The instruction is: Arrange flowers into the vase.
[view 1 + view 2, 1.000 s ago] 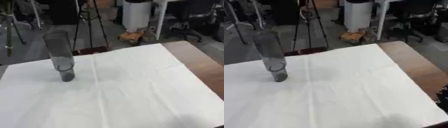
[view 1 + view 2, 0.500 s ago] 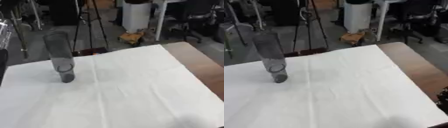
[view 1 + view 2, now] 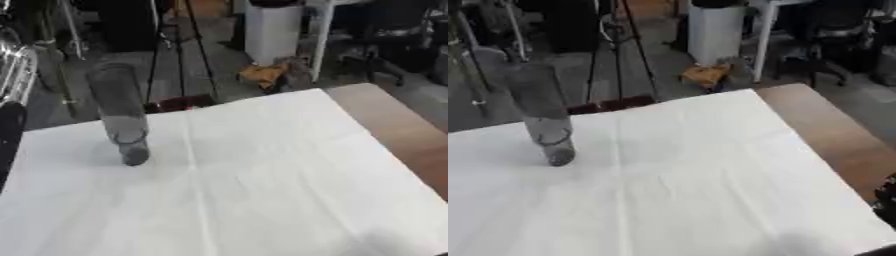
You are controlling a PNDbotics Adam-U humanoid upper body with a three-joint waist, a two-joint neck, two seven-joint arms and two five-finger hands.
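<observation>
Looking through the left eye first: the vase (image 3: 118, 112) stands upright on the white cloth (image 3: 262, 175), towards the far left, with nothing in it. What is new is at the left edge, where a dark stretch of my left arm (image 3: 9, 137) with a silver joint above it now shows. A second ago that edge was bare, and half a second ago only a sliver had come in. I cannot make out the hand on it, so I cannot tell whether it is open or closed, but it seems to carry flower stems. The vase has not shifted on the cloth. The small change in framing is my head moving, not the vase.

Through the right eye: same vase, same spot. At the lower right edge, past the bare wood of the table (image 3: 833, 140), a dark bit of my right hand (image 3: 885, 197) sits where it did before. It is too cut off to say open or closed.

I see green flower stems at the upper left in both views, so the task reads as barely begun — the left arm coming in near the vase looks like the first approach
</observation>
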